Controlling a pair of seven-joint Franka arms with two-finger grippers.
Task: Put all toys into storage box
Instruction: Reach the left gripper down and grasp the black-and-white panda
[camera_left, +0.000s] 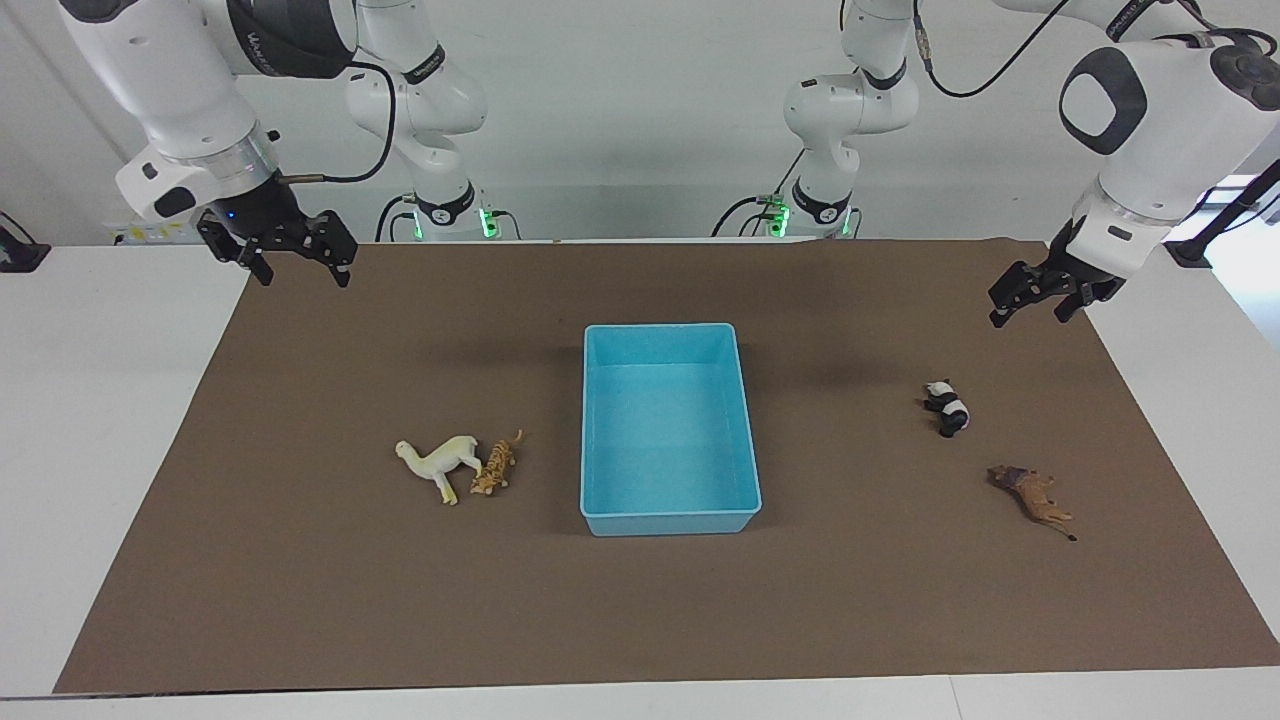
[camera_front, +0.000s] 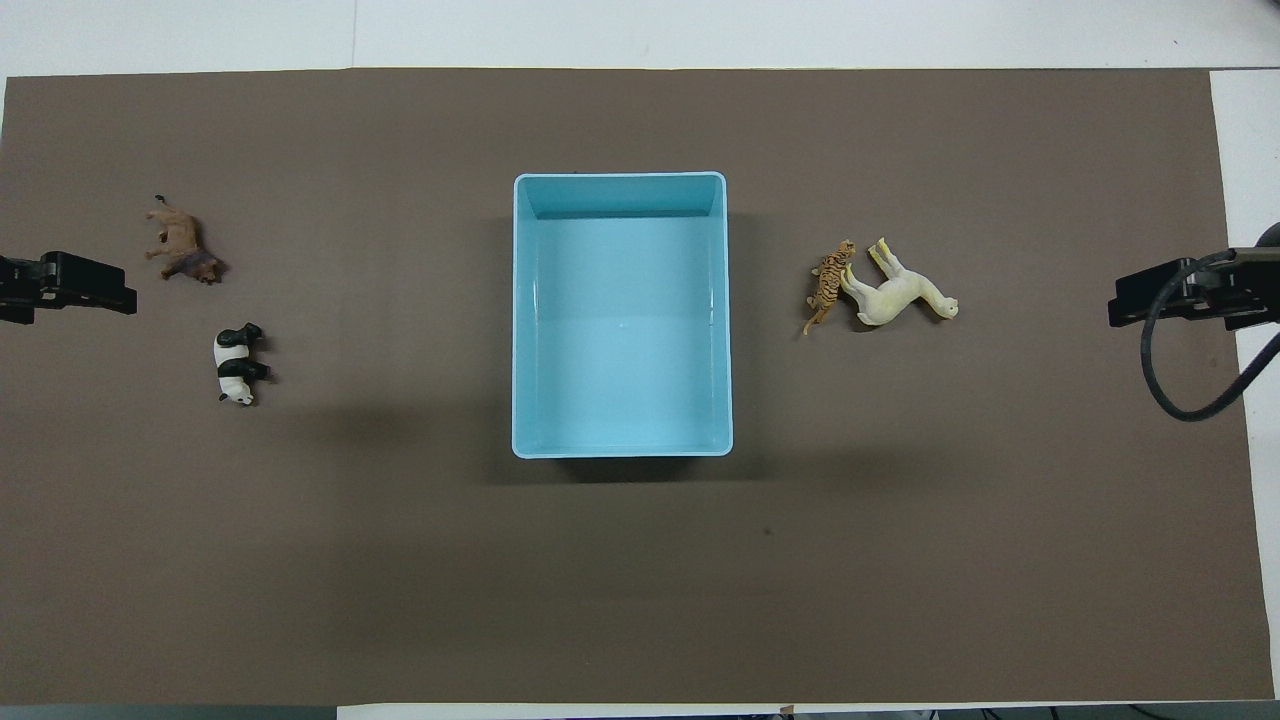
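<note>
Overhead view: both claws released, left claw, right claw; tiger touches llama, so one grab risks dragging both outside the box

Prob. a robotics lab: two arms, brown mat, white walls.

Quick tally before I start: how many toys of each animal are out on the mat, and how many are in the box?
Llama: 1
Tiger: 1
Panda: 1
Lion: 1
In the storage box: 0
Total on the mat: 4
</note>
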